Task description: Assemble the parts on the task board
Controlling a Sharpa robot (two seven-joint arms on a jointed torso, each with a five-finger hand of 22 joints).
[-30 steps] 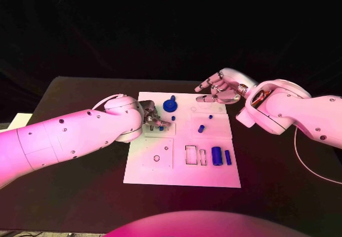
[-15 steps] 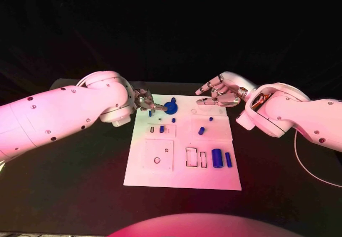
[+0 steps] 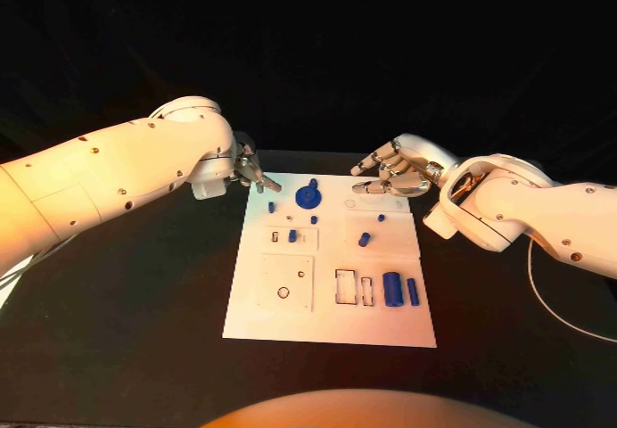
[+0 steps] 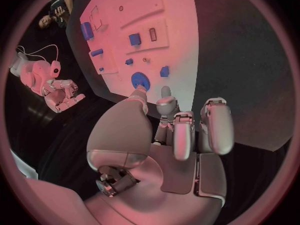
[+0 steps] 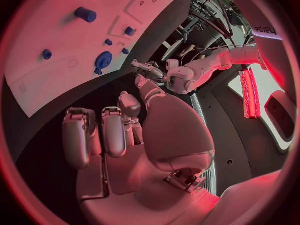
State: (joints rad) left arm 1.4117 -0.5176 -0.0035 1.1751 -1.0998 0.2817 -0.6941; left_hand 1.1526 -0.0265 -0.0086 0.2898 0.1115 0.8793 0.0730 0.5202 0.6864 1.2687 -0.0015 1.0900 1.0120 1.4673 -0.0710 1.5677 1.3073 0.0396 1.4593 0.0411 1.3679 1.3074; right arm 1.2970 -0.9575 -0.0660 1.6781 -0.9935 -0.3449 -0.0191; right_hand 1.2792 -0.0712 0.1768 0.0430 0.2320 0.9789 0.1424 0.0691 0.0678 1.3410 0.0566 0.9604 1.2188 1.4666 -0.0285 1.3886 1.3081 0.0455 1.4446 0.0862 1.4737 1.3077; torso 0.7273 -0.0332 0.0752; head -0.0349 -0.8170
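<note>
The white task board [image 3: 285, 308] lies mid-table. On it are a blue gear [image 3: 308, 194], small blue pegs [image 3: 364, 238] and two blue cylinders [image 3: 390, 290] near the right edge. One small blue part [image 3: 292, 235] stands in a slot on the left half. My left hand [image 3: 250, 175] hovers at the board's far left corner, just off its edge, with nothing in its loosely bent fingers. The left wrist view has this hand [image 4: 172, 130] before the gear [image 4: 139, 80]. My right hand [image 3: 400, 169] hangs over the far right corner, fingers loosely curled and empty, also seen as [image 5: 125, 135].
The black table [image 3: 142, 294] surrounds the board on all sides. My bulky left forearm [image 3: 116, 183] spans the table's left side, and my right forearm [image 3: 514, 209] lies to the right of the board.
My left hand has drawn back from the slot on the board's left half to the far left corner, and the small blue part stays in the slot. The right hand has barely moved.
</note>
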